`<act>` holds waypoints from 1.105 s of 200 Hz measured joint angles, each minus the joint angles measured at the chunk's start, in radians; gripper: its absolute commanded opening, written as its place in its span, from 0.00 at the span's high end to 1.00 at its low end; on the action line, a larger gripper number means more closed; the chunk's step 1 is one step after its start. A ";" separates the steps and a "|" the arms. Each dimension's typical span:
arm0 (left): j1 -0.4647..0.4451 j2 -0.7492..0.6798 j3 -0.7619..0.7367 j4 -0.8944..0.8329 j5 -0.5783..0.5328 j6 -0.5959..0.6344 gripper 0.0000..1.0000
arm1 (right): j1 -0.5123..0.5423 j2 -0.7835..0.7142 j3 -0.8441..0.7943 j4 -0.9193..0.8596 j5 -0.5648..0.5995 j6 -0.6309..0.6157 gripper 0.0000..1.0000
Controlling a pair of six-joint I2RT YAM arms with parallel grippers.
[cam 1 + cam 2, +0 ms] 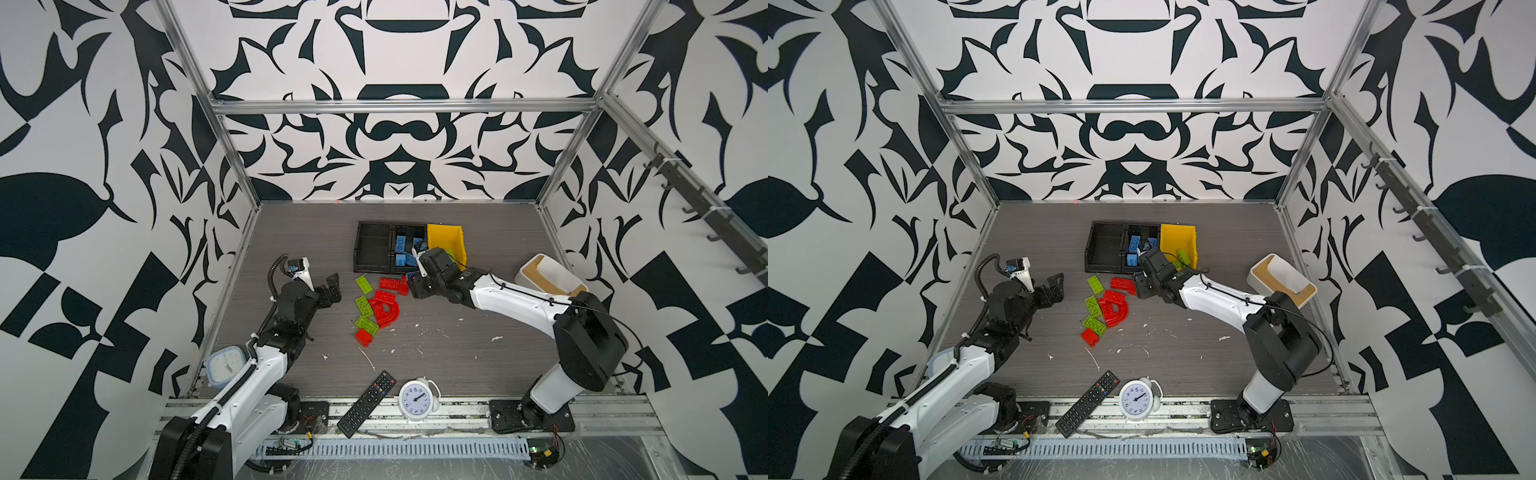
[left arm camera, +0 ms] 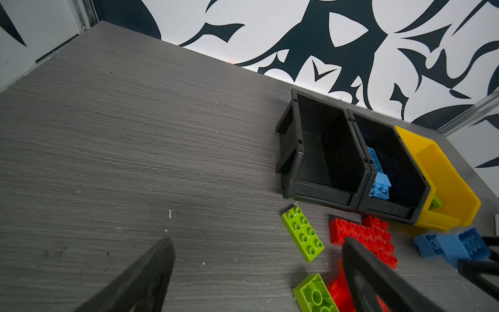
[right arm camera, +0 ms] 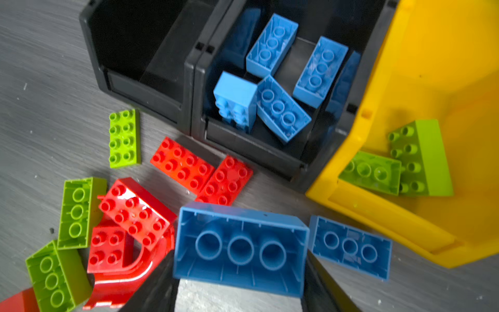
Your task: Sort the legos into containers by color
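While jaws of the right gripper (image 3: pixel 240 281) clench a blue studded plastic brick (image 3: pixel 240 243) near the bright yellow plastic bin (image 3: pixel 432 54) | left gripper (image 1: pixel 333 287) jaws released, empty, well apart from that bin

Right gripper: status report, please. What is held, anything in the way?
Right gripper shut on blue brick, underside up. Left gripper open, empty. Middle black bin just ahead; red bricks lie before it.

Right hand (image 3: pixel 240 270) grips a blue brick (image 3: pixel 240 243) — hollow underside showing.
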 measured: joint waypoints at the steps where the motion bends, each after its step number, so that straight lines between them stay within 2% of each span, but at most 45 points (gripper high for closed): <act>1: 0.000 0.000 0.000 0.000 0.000 0.000 0.01 | 0.000 0.002 0.003 0.000 0.000 -0.001 0.42; 63: 0.000 -0.001 0.000 -0.004 0.000 0.000 0.00 | -0.018 0.137 0.249 0.012 0.003 -0.037 0.42; 162: 0.000 -0.002 0.000 -0.004 0.003 -0.001 0.01 | -0.111 0.276 0.343 0.036 -0.017 -0.027 0.41; 197: 0.000 -0.002 0.000 -0.004 0.003 -0.001 0.01 | -0.121 0.312 0.374 0.039 -0.016 -0.027 0.36; 221: 0.000 -0.002 0.000 -0.004 0.003 -0.001 0.01 | -0.121 0.319 0.386 0.040 -0.012 -0.025 0.28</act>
